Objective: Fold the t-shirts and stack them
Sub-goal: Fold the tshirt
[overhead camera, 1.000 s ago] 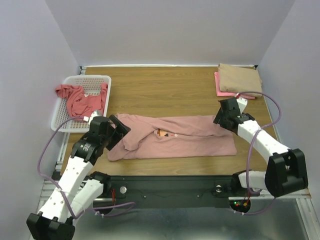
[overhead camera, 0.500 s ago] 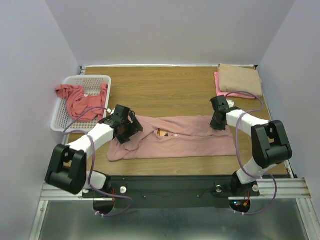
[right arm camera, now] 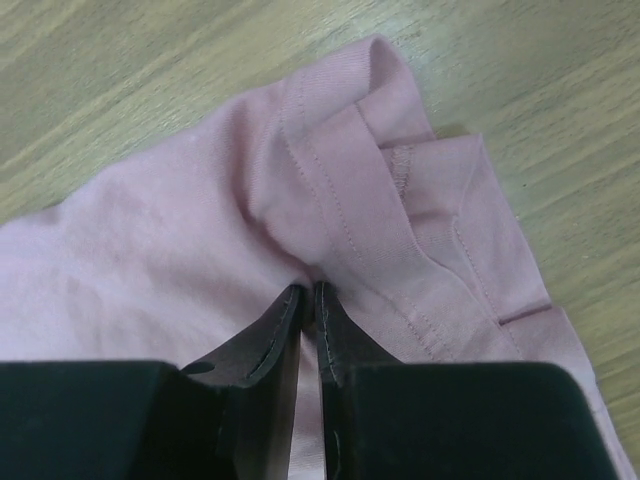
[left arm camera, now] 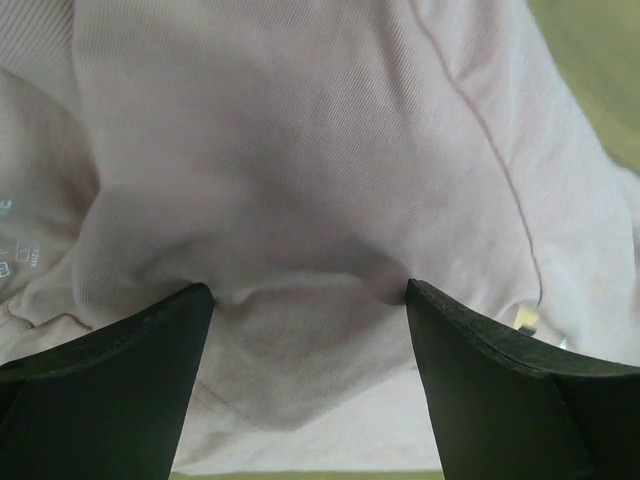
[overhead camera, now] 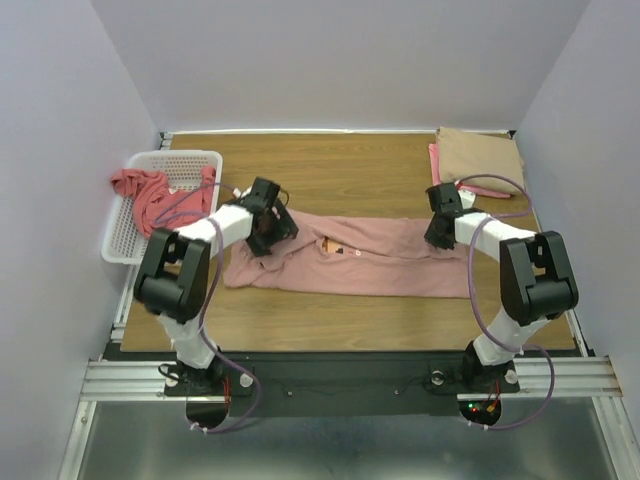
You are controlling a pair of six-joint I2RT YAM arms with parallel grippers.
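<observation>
One dusty-pink tee [right arm camera: 150, 230] fold partly hides the right tool [right arm camera: 308, 295], apparently pinching.

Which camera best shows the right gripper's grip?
Right wrist view: the right gripper is shut on a fold of the pink shirt. The top view shows it small, the pinch hidden; the left wrist view misses it.

Top camera looks down from high at 6 o'clock over the whole table [overhead camera: 340, 170]. Both wrist cameras face down, very close on the dusty-pink t-shirt [overhead camera: 390, 268], which all views share: left at its 9 o'clock end, right at 3 o'clock
</observation>
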